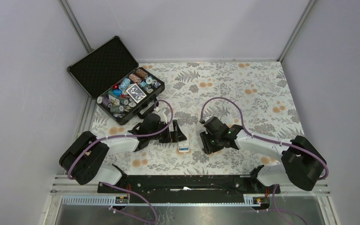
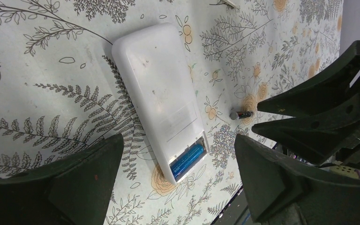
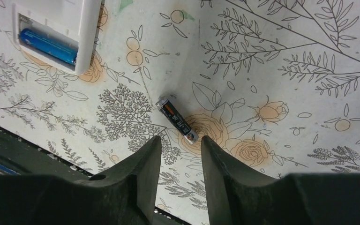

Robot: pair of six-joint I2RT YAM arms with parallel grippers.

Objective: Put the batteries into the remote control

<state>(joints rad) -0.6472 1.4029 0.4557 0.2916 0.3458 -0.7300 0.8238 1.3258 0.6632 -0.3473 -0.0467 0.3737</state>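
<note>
From overhead I see the floral-patterned tabletop (image 1: 243, 89), an open black carry case of thread spools and other small items at its far left corner, and both arms meeting near the front centre. Only the wrist views give detail. My left hand (image 2: 178, 145), spread wide and holding nothing, hangs over the small white rectangular remote control (image 2: 157, 89). The remote lies back-up on a diagonal, with its open compartment at the end nearest me and a blue cylindrical battery (image 2: 187, 159) inside. My right hand (image 3: 180, 140), partly open and empty, hovers just short of a dark reddish battery (image 3: 178, 120) lying slanted on the tabletop beside the remote.
</note>
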